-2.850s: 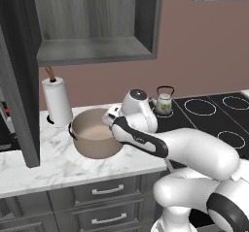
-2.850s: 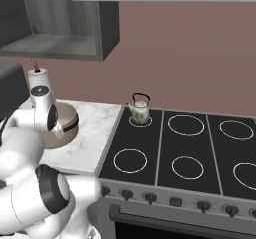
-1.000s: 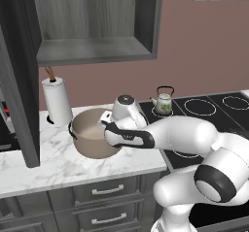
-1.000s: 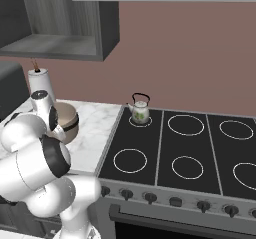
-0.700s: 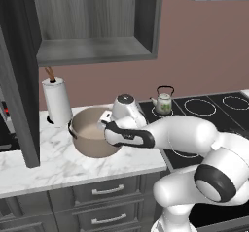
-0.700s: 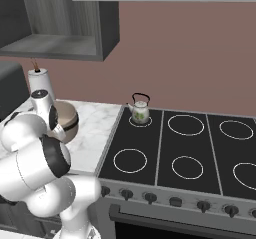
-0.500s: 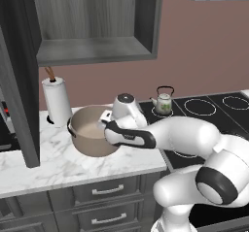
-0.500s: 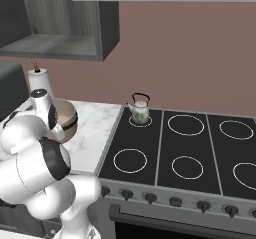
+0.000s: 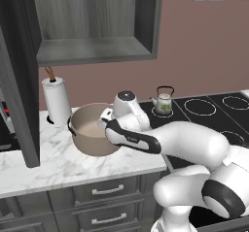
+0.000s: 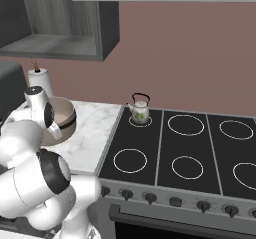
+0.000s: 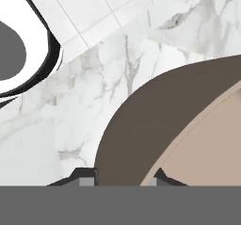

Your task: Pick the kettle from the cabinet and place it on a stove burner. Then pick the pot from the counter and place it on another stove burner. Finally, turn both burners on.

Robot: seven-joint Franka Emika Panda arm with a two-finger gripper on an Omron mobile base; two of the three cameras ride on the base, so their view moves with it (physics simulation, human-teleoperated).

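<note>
**Fingers settle astride the pot rim; kettle already parked on the stove**

Now that the jaws have narrowed and stopped over the last second, the gripper (image 11: 120, 179) sits down at the near edge of the pot (image 9: 95, 129), one tip outside the dark wall and one over the tan inside, as the hand view shows. The two tips stand close together with the rim between them, so I read this as a clamp on the pot's wall, though the contact itself lies below what the hand view shows. The arm has visibly shifted in that time; the fingers have also come in.

The pot is just beginning to lift from the counter (image 9: 44, 163), with the paper-towel roll (image 9: 56, 102) standing just behind it on the side away from the stove. Farther on, the kettle (image 10: 139, 110) stands upright on the back burner (image 10: 140, 120) nearest the counter, so the first part of the task looks finished. The other rings on the cooktop (image 10: 160, 155) are free, and the knobs (image 10: 172, 199) remain for later. Above, the cabinet (image 9: 92, 27) stands open.

By my judgement the next move is a higher lift, and a rim pinch on so wide a pot may let it tilt.
</note>
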